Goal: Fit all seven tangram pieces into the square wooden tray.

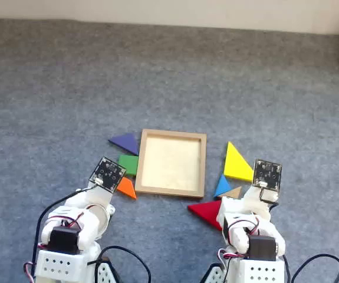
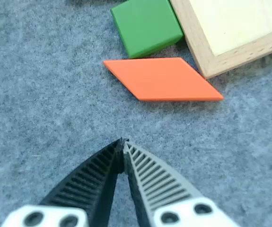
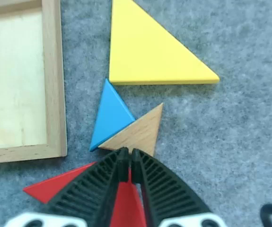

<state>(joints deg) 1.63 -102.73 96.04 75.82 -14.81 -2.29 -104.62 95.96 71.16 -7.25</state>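
The square wooden tray (image 1: 142,164) lies mid-table with nothing in it. Left of it sit a purple triangle (image 1: 125,142), a green square (image 1: 128,164) and an orange parallelogram (image 1: 126,187). In the left wrist view my left gripper (image 2: 123,142) is shut and empty, a short way from the orange parallelogram (image 2: 163,79) and green square (image 2: 146,26). Right of the tray lie a yellow triangle (image 1: 236,162), a blue triangle (image 1: 222,186), a wooden triangle (image 1: 233,192) and a red triangle (image 1: 206,213). My right gripper (image 3: 127,152) is shut, over the red triangle (image 3: 55,186) and near the wooden triangle (image 3: 136,135).
Grey carpet covers the table, with open room beyond the tray and to both sides. The tray corner (image 2: 211,66) lies close to the orange piece. The tray's wall (image 3: 55,85) runs beside the blue triangle (image 3: 109,116) and yellow triangle (image 3: 150,49).
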